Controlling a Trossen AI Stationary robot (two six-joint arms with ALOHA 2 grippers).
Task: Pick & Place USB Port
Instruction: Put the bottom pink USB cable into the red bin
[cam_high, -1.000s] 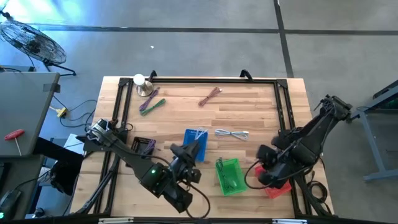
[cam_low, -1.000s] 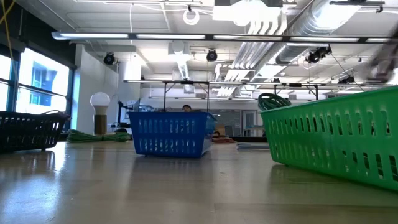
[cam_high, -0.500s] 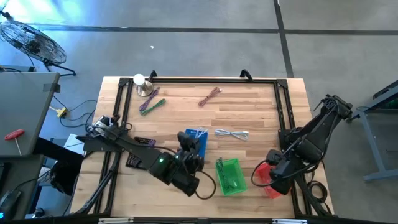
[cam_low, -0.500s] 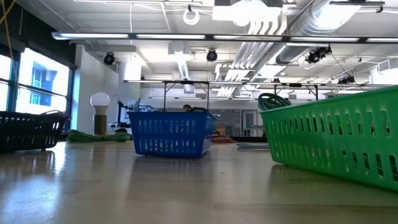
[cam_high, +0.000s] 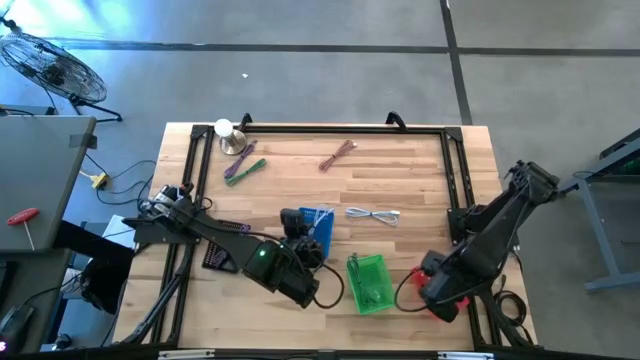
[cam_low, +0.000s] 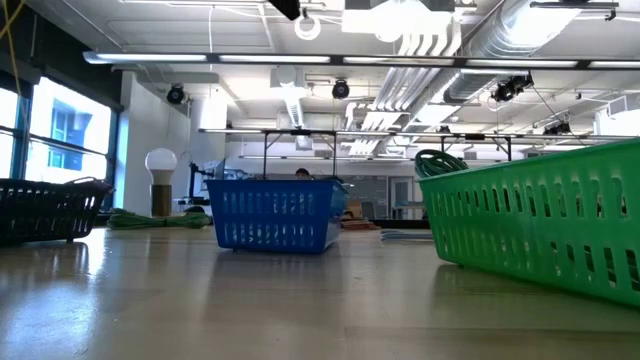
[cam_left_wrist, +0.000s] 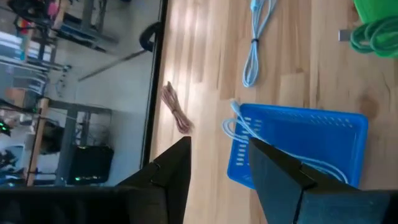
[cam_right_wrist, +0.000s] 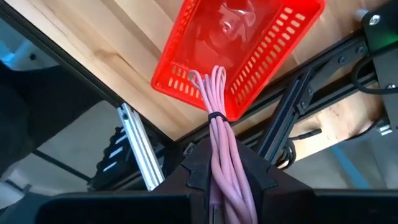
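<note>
My right gripper (cam_right_wrist: 221, 163) is shut on a pink coiled USB cable (cam_right_wrist: 214, 106) and hangs over the red basket (cam_right_wrist: 239, 56) at the table's near right corner (cam_high: 447, 303). My left gripper (cam_left_wrist: 217, 158) is open and holds nothing. It hovers over the blue basket (cam_left_wrist: 298, 140), which stands mid-table (cam_high: 316, 226) and holds a light blue cable (cam_left_wrist: 239, 127). A white cable (cam_high: 372, 214), a brownish cable, a green cable and a purple cable (cam_high: 243, 168) lie flat on the wood. My right gripper pinches the pink cable bundle between its two fingers, on the strands just behind the black tie (cam_right_wrist: 219, 143). The fingers point down at a slant and the bundle runs along them. Its looped end (cam_right_wrist: 208, 78) sticks out past the fingertips over the red basket's rim.
A green basket (cam_high: 368, 283) with a green cable stands between the two grippers. A black basket (cam_high: 225, 240) sits left of the blue one, and a lamp (cam_high: 224, 130) at the far left corner. A black frame (cam_high: 320, 128) borders the table.
My left gripper has come down over the blue basket. My right gripper, still shut on the pink cable, has shifted slightly toward the near edge over the red basket.
</note>
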